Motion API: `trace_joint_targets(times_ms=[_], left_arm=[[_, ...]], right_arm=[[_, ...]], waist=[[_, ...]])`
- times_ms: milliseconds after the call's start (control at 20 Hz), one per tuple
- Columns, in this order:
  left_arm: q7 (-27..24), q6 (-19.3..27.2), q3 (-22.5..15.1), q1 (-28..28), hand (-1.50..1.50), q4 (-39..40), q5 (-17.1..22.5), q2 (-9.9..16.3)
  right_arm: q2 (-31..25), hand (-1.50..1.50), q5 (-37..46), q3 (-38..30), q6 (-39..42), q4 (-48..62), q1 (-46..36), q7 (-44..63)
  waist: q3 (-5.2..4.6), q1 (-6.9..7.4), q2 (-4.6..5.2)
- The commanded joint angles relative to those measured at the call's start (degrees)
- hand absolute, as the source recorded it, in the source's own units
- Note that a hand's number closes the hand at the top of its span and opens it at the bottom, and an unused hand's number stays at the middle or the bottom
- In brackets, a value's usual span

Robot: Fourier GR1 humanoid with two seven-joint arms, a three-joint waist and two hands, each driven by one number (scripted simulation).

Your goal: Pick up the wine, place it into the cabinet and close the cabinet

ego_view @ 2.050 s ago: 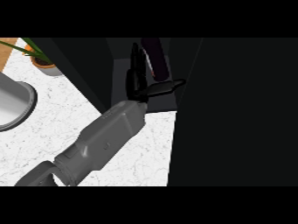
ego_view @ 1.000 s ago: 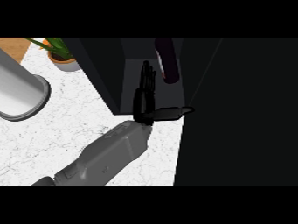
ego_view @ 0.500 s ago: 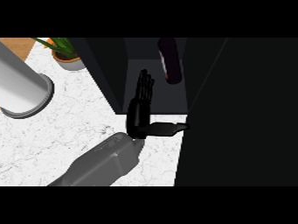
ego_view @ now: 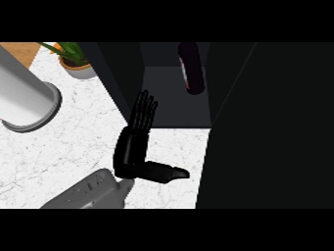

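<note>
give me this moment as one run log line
wine: standing inside cabinet | hand: open, fingers straight, off the wine, at cabinet opening | cabinet: not yet closed | other hand: not in view

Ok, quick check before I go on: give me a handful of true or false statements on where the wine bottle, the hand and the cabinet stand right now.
1. The wine bottle stands inside the cabinet. True.
2. The hand is curled round the bottle. False: its fingers are straight and apart from the bottle.
3. The cabinet is shut. False: its inside shows, with the bottle in it.
4. A potted plant stands on the counter left of the cabinet. True.
5. A grey cylinder lies inside the cabinet. False: it is on the counter, at the left.
</note>
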Motion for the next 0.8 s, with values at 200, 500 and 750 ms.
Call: trace_joint_targets(times_ms=[200,500,750], left_arm=[[6.1,-2.2,1.0,5.5,-1.5,-16.1,-3.8,10.4],[5.1,-9.1,3.9,15.2,1.5,-26.1,-3.7,20.4],[4.0,-14.2,7.8,20.9,1.5,-29.9,-2.4,27.5]], right_arm=[[-4.5,1.5,-3.4,1.7,6.7,-1.2,-0.2,1.2],[-5.8,1.5,-7.2,5.7,11.0,-4.3,2.4,2.5],[-3.6,1.5,-10.1,12.5,10.7,-8.8,7.0,5.6]], waist=[[-0.01,0.05,0.02],[-0.04,0.2,0.01],[-0.07,0.08,-0.08]])
